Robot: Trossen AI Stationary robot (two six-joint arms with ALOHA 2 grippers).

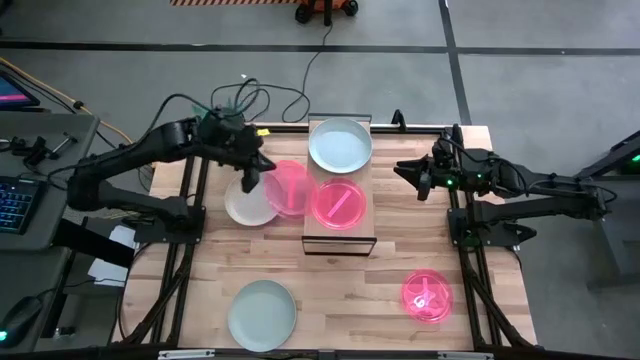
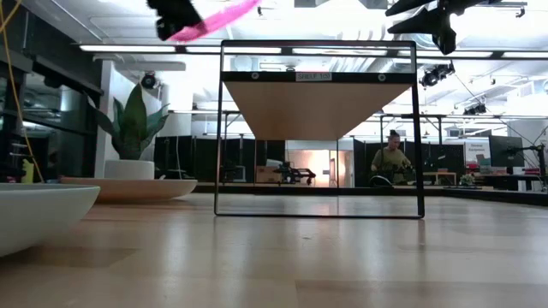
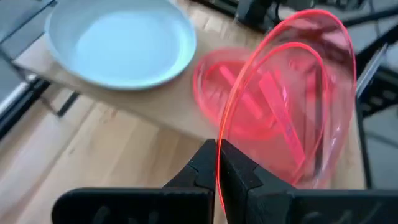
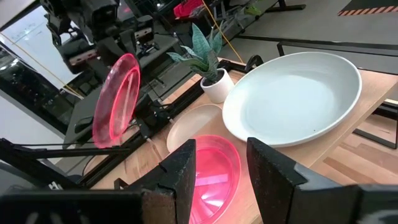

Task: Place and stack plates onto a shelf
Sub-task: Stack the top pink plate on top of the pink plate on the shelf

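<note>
A translucent pink plate (image 1: 286, 187) hangs in my left gripper (image 1: 250, 172), tilted partway just left of the shelf (image 1: 340, 240). It shows high up in the low view (image 2: 211, 20) and in the left wrist view (image 3: 292, 99). The shelf carries a mint plate (image 1: 340, 145) at its far end and a pink plate (image 1: 339, 203) at its near end. A whitish plate (image 1: 243, 205), a mint plate (image 1: 262, 315) and another pink plate (image 1: 427, 296) lie flat on the table. My right gripper (image 1: 408, 176) hovers open to the right of the shelf, holding nothing. My left gripper (image 3: 217, 152) pinches the pink plate's rim (image 3: 219, 127) between its two fingers, one on each face of the plate. The plate is lifted clear of table and shelf. It is moderately tilted, nearer flat than on edge, beyond the fingertips.
A small white pot with a green plant (image 4: 214, 84) stands at the table's far left, behind the whitish plate (image 4: 193, 127). Cables lie beyond the far edge. Bare tabletop (image 1: 350, 300) lies between the shelf and the near edge. A person (image 2: 392, 158) sits far back in the room.
</note>
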